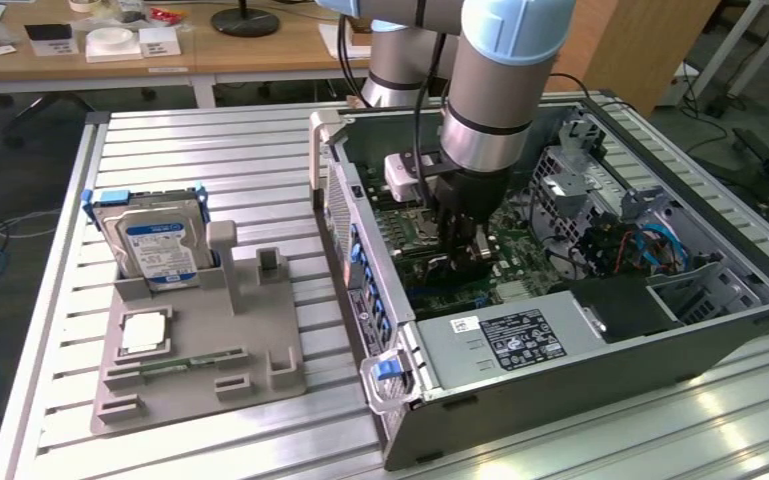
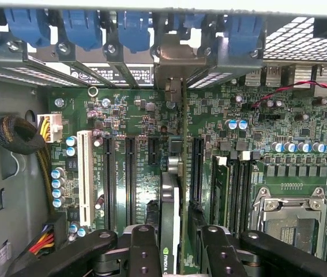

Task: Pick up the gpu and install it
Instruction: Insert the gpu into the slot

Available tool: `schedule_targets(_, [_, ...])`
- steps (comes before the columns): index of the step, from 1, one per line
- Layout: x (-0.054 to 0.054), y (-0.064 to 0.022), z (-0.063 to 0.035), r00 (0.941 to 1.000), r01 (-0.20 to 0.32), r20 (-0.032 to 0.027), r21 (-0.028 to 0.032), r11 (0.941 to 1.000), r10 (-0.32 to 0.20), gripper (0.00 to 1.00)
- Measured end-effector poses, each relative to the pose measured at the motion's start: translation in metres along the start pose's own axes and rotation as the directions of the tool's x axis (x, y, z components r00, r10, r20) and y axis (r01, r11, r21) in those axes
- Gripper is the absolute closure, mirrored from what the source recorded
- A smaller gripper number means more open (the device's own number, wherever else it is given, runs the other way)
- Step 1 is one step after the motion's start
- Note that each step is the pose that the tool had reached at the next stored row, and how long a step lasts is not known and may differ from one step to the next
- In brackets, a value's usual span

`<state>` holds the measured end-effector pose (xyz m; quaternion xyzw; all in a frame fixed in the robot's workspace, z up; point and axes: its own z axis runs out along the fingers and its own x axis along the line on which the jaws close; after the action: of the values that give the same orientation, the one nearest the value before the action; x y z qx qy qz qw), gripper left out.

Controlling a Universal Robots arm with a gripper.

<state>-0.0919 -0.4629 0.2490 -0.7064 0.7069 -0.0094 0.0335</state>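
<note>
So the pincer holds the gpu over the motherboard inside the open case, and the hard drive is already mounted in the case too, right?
Not quite. The hard drive stands in the grey holder on the table, outside the case, as the exterior view shows. The rest is right: the pincer holds the gpu over the motherboard.

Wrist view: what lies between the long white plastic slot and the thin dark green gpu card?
From the white slot to the gpu: two long black empty slots and a shorter black one, seen in the wrist view.
</note>
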Motion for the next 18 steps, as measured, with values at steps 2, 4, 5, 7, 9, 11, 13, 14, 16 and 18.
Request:
schedule_targets(2, [0.0, 0.0, 0.0, 1.0, 0.0, 0.0, 0.0, 1.0, 0.0, 0.66])
schedule_targets(4, [0.0, 0.0, 0.0, 1.0, 0.0, 0.0, 0.0, 1.0, 0.0, 0.66])
schedule_targets(5, [0.0, 0.0, 0.0, 1.0, 0.0, 0.0001, 0.0, 1.0, 0.0, 0.66])
schedule_targets(7, [0.0, 0.0, 0.0, 1.0, 0.0, 0.0, 0.0, 1.0, 0.0, 0.66])
schedule_targets(9, [0.0001, 0.0, -0.0001, 1.0, 0.0, -0.0006, 0.0, 1.0, 0.0, 0.67])
schedule_targets(11, [0.0, 0.0, -0.0001, 1.0, 0.0, -0.0002, 0.0, 1.0, 0.0, 0.73])
schedule_targets(13, [0.0, 0.0, 0.0, 1.0, 0.0, -0.0001, -0.0001, 1.0, 0.0, 0.74])
schedule_targets(14, [0.0, 0.0, 0.0, 1.0, 0.0, -0.0001, -0.0001, 1.0, 0.0, 0.74])
schedule_targets(16, [0.0, 0.0, 0.0, 1.0, 0.0, -0.0001, 0.0, 1.0, 0.0, 0.74])
schedule_targets(18, [0.0, 0.0, 0.0, 1.0, 0.0, 0.0, 0.0, 1.0, 0.0, 0.74])
